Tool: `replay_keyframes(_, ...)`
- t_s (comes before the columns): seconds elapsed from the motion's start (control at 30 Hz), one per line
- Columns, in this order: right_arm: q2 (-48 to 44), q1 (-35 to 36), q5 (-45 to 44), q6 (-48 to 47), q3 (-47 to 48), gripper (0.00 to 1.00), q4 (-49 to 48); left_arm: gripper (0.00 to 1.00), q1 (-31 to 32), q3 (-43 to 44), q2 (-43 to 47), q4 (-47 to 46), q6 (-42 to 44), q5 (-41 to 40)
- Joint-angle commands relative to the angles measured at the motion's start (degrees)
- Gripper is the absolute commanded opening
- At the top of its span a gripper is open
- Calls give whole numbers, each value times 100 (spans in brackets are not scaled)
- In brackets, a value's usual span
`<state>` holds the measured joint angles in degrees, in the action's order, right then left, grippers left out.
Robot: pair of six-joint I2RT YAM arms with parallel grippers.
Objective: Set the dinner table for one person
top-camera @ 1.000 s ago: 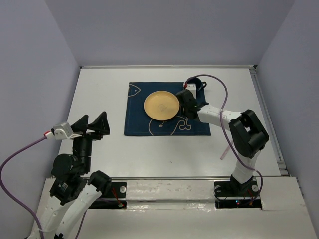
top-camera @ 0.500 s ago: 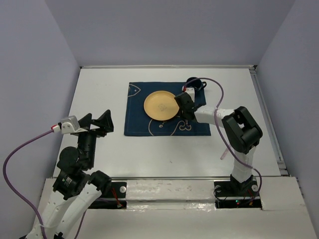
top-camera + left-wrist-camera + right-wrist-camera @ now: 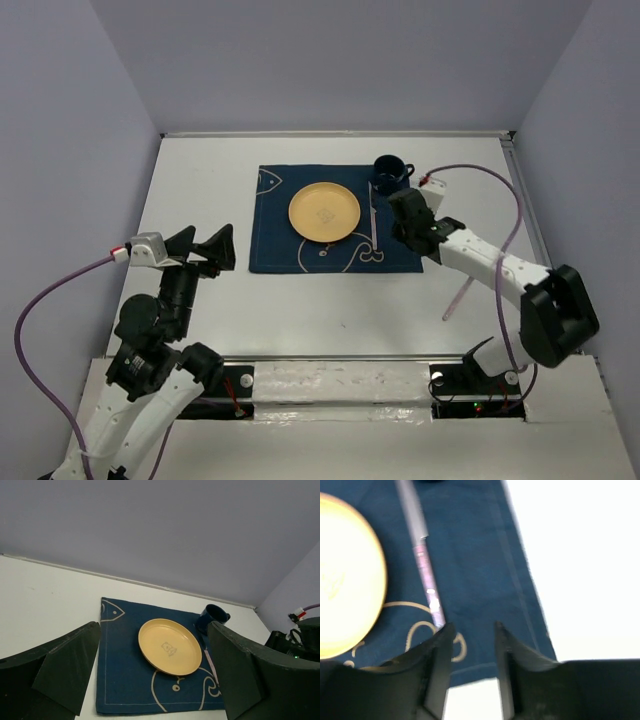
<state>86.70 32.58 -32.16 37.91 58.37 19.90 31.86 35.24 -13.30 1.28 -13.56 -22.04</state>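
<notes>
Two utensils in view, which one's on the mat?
The utensil just right of the yellow plate, on the blue mat. The other utensil lies on the white table, near the right arm.

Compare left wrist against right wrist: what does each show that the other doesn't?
Left wrist only: the blue mug at the far right corner of the whale mat, the back wall, the left gripper wide open. Right wrist only: the mat's near right corner, blurred. Both: the right gripper, the dinner table, the mat, the yellow plate (just its edge on the right wrist), the utensil lying right of it.
</notes>
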Motion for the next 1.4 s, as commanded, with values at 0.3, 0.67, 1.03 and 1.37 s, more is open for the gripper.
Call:
replay_keyframes(0.3, -2596, -1894, 113, 2537, -2268, 52, 2536, 99, 1058, 211, 477, 39, 187, 77)
replay_keyframes(0.67, -1551, -2045, 571, 2125, -2216, 51, 2001, 99, 1253, 211, 715, 74, 187, -2)
replay_keyframes(1.03, -1522, -2106, 369, 1571, -1751, 0, 1928, 99, 1253, 211, 662, 118, 222, -151)
replay_keyframes(1.37, -306, 669, 62, 473, 1841, 0, 2018, 99, 1060, 211, 337, 118, 205, -213)
